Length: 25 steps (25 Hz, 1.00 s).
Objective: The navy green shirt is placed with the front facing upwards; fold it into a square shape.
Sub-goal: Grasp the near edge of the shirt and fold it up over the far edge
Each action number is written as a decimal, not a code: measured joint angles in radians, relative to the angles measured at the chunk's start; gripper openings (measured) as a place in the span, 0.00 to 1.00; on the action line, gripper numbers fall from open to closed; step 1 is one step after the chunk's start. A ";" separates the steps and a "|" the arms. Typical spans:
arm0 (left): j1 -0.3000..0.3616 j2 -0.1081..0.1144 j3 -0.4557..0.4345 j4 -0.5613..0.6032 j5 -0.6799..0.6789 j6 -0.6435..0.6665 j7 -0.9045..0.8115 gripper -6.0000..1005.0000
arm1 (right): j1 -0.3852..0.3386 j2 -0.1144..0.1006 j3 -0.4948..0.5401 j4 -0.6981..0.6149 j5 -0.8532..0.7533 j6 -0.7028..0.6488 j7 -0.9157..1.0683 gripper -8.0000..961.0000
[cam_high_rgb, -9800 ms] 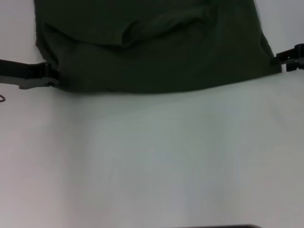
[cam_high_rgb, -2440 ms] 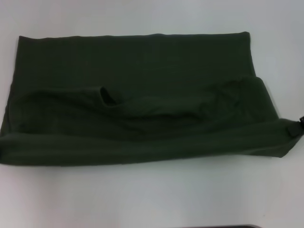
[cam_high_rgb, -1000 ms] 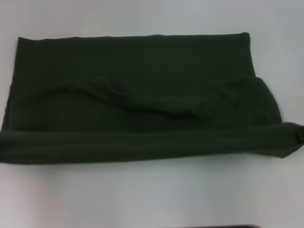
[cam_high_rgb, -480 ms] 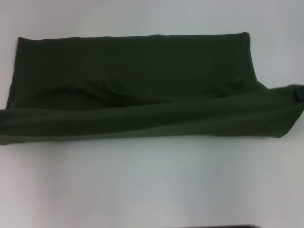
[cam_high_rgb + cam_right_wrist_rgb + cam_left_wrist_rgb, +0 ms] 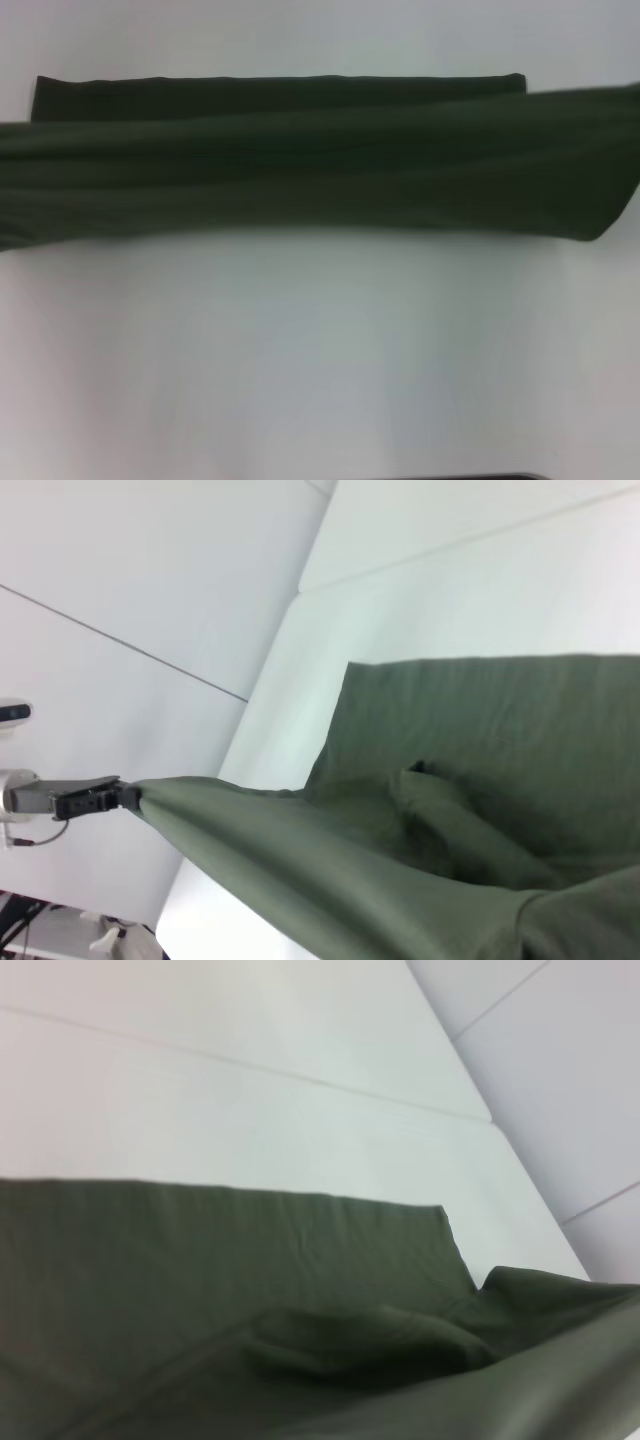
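Note:
The navy green shirt (image 5: 320,170) lies across the far part of the white table (image 5: 320,350). Its near edge is raised as a long taut band stretched from side to side, and it hangs over the flat layer beneath. Only a thin strip of that lower layer shows along the far edge. In the right wrist view my left gripper (image 5: 128,796) is shut on one corner of the shirt (image 5: 480,740), holding it above the table. In the left wrist view the shirt (image 5: 200,1280) lies flat with a bunched fold in it. My right gripper is out of every view.
White table surface stretches from the shirt to the near edge, where a dark strip (image 5: 460,477) shows. Beyond the table's side lies pale tiled floor (image 5: 150,570), with white equipment (image 5: 15,712) standing past my left arm.
The shirt's near edge has risen and travelled toward the far edge. It now covers the bunched fold and most of the lower layer. The dark tip at the right corner has left the head view.

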<state>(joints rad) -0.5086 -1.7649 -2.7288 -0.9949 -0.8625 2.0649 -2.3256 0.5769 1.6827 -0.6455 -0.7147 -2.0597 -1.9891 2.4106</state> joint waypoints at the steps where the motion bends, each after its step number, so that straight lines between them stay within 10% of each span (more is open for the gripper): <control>1: 0.003 -0.001 0.010 0.002 0.001 0.000 0.000 0.01 | 0.000 0.002 -0.011 0.001 -0.007 0.001 0.002 0.06; 19: -0.014 -0.026 0.342 0.068 0.107 -0.005 0.016 0.01 | 0.022 0.076 -0.052 0.017 -0.330 0.006 -0.004 0.06; 25: -0.048 -0.027 0.280 0.063 0.101 -0.030 0.030 0.01 | 0.042 0.076 -0.006 0.009 -0.333 0.012 -0.008 0.06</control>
<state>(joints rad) -0.5561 -1.7919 -2.4489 -0.9320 -0.7615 2.0347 -2.2951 0.6187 1.7588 -0.6516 -0.7059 -2.3930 -1.9774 2.4030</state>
